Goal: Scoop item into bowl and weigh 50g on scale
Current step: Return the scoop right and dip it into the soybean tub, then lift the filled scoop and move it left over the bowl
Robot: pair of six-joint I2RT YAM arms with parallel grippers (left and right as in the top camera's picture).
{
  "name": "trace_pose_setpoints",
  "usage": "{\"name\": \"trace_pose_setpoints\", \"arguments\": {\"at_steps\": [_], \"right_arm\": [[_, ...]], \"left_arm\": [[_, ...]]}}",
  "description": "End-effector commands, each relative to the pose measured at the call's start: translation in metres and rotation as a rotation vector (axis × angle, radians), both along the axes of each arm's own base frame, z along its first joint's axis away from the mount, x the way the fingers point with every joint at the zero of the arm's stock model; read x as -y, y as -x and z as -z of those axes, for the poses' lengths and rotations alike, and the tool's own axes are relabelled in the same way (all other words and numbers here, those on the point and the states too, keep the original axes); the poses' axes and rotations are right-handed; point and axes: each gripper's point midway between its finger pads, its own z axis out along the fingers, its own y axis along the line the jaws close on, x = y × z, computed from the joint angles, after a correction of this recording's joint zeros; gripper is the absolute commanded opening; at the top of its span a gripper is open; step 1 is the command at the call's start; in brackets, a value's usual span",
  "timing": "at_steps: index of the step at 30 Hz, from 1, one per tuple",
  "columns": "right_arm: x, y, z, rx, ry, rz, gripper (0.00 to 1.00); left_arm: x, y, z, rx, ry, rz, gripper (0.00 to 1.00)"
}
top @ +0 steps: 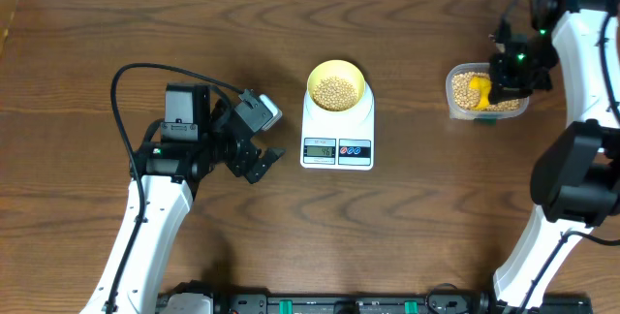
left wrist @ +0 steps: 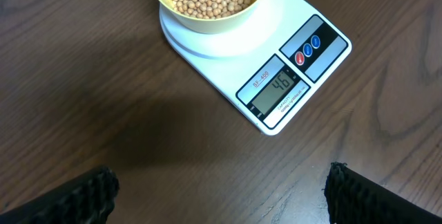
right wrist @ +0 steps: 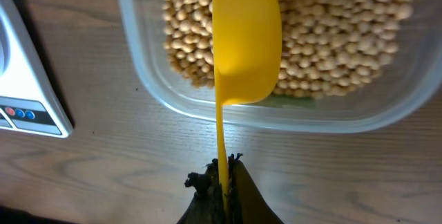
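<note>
Well, over on the left, the left gripper (top: 257, 162) sits released beside the scale (left wrist: 221, 61), which reads 46 under the bowl (left wrist: 207, 23) of beans (top: 336, 89). Further right, more beans lie in the tub (right wrist: 276, 117). Hard, light, rolling things, so no pinching those; the scoop (right wrist: 245, 44) must carry them. The right gripper (right wrist: 224, 182) is clenched on its thin handle (right wrist: 221, 134). Only bare bench (top: 417, 207) lies between tub and scale, I'd say.
</note>
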Motion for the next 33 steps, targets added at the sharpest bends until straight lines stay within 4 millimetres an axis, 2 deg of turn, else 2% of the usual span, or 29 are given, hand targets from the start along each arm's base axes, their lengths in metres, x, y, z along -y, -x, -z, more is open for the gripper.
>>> {"name": "trace_pose_setpoints", "arguments": {"at_steps": [1, 10, 15, 24, 33], "right_arm": [[0.004, -0.005, -0.013, 0.060, -0.052, 0.025, 0.01], [0.014, -0.014, -0.050, 0.207, -0.208, 0.109, 0.01], [0.007, -0.017, -0.066, 0.271, -0.316, 0.100, 0.01], [-0.030, -0.035, -0.082, 0.351, -0.447, 0.043, 0.01], [-0.098, -0.047, -0.085, 0.365, -0.472, -0.075, 0.01]], "left_arm": [[-0.002, -0.001, 0.002, 0.003, -0.013, 0.007, 0.98], [-0.002, -0.001, 0.002, 0.003, -0.013, 0.007, 0.97], [-0.002, -0.001, 0.002, 0.003, -0.013, 0.007, 0.97], [-0.002, -0.001, 0.002, 0.003, -0.013, 0.007, 0.98], [-0.002, -0.001, 0.002, 0.003, -0.013, 0.007, 0.98]]}}
